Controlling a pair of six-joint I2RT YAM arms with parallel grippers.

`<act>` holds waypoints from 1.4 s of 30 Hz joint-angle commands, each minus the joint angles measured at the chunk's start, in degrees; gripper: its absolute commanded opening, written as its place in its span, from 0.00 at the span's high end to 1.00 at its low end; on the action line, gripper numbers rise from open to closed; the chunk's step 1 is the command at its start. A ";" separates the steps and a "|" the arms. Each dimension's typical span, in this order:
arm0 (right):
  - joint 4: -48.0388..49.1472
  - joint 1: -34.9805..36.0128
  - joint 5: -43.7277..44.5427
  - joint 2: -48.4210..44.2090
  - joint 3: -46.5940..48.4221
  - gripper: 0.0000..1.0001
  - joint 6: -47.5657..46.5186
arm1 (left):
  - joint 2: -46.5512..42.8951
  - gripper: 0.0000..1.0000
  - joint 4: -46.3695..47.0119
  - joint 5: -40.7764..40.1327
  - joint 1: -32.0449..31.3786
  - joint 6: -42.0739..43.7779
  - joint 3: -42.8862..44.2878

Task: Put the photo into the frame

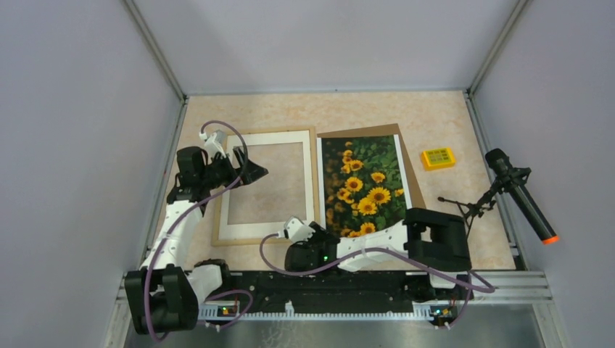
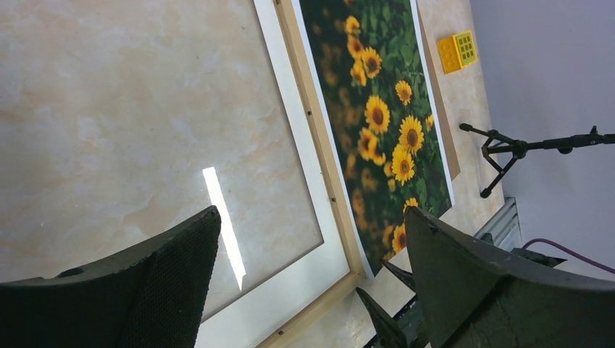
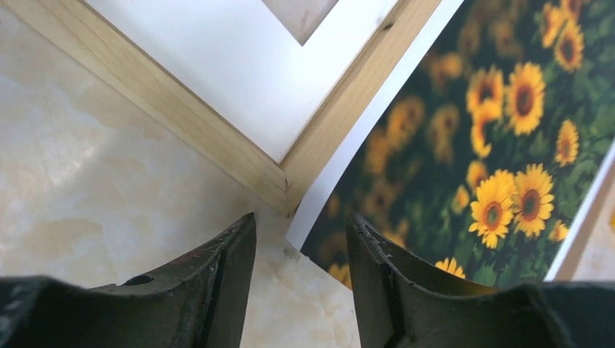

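Ahead of our half-open, empty right gripper (image 3: 301,232): near corner of rectangular sunflower photo (image 3: 464,167); light wooden frame (image 3: 181,123) leftward, under wide-open, empty left gripper (image 1: 250,170).

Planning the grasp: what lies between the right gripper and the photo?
Right wrist view: only bare table between the right gripper and the photo.

Bright, even light; soft shadows; white glare streak inside the frame (image 2: 317,138); partly blurry photo (image 3: 464,145) in right wrist view
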 commanded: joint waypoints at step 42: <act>-0.79 -4.29 13.63 -11.76 -4.52 1.00 8.15 | 0.38 0.01 0.69 -0.67 0.41 1.21 0.52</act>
